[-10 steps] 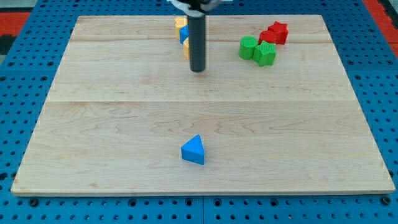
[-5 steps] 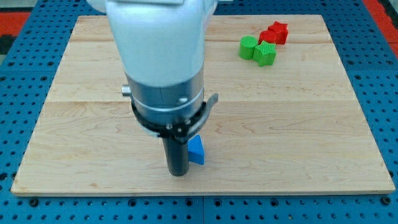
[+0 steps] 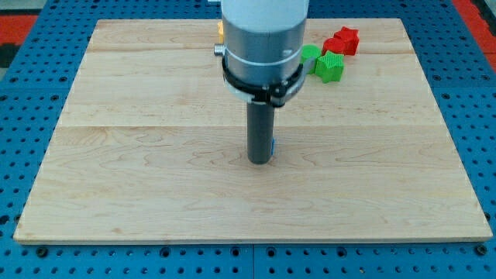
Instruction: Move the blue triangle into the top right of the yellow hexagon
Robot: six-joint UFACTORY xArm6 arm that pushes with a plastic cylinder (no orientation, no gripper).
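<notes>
Wooden board [image 3: 139, 170] on blue pegboard [image 3: 23, 77]: my tip [image 3: 260, 162] grips nothing and rests mid-board, hiding nearly all the blue triangle [image 3: 273, 145] just behind. A yellow block peeks out far behind the arm.

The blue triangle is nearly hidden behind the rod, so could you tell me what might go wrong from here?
1. Only a sliver of the blue triangle shows beside my tip, so it could slip off sideways unseen.
2. The green blocks and red blocks sit near the view's top right; a wide push could scatter them.
</notes>
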